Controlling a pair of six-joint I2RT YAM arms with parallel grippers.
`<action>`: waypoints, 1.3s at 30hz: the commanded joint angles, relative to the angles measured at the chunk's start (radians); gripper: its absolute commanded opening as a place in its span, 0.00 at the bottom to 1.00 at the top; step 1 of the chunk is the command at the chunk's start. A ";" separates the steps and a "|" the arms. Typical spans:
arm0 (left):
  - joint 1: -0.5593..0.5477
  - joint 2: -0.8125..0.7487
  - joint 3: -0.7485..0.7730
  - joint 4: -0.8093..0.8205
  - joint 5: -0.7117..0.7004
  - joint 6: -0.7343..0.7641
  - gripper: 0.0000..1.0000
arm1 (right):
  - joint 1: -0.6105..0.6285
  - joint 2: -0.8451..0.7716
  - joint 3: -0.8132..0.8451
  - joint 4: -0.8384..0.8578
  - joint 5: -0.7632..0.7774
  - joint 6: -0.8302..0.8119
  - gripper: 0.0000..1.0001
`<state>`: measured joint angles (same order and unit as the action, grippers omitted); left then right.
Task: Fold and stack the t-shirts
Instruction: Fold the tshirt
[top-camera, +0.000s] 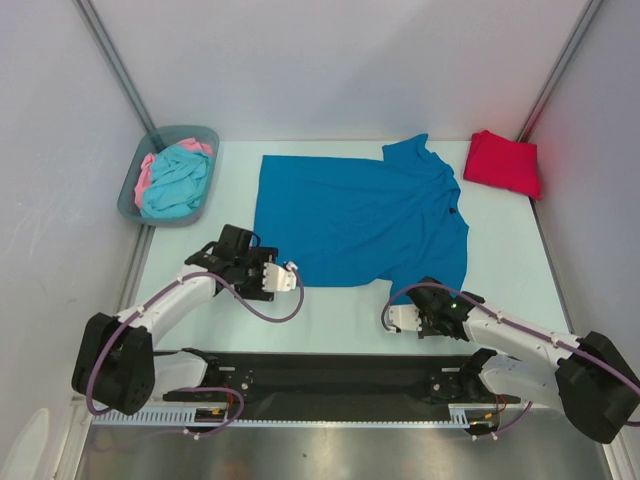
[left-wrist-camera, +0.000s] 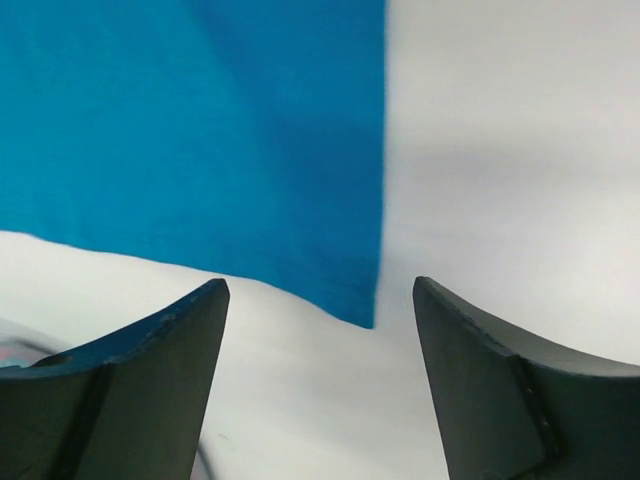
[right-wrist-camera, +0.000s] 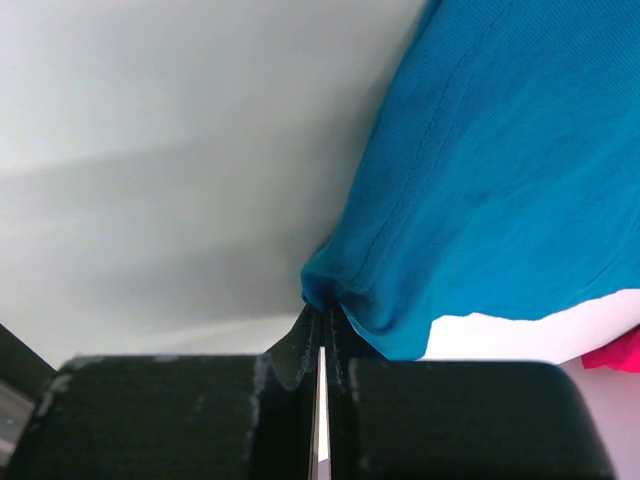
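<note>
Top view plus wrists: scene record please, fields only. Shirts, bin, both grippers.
blue t-shirt: spread flat mid-table, not yet folded
red t-shirt: folded, far right corner
bin: far left, holds the turquoise t-shirt and the pink t-shirt, both crumpled
left gripper: open, at the blue shirt's near left corner, gripping nothing
right gripper: shut, pinching a hemmed edge of the blue shirt on its near right side
stack: none beyond the red shirt
</note>
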<state>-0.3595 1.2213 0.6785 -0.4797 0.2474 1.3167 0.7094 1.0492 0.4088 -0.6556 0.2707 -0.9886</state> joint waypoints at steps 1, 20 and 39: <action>0.005 0.009 0.030 -0.115 0.043 0.021 0.82 | 0.001 0.023 -0.033 0.014 -0.071 0.011 0.00; 0.008 0.124 -0.137 0.210 -0.140 0.153 0.71 | -0.013 0.015 -0.036 0.024 -0.071 0.011 0.00; 0.093 0.159 -0.005 -0.003 -0.100 0.237 0.00 | -0.188 0.040 0.045 0.062 -0.036 0.018 0.00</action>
<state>-0.2962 1.3750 0.6262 -0.4030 0.1188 1.5131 0.5766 1.0706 0.4187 -0.6006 0.2668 -0.9878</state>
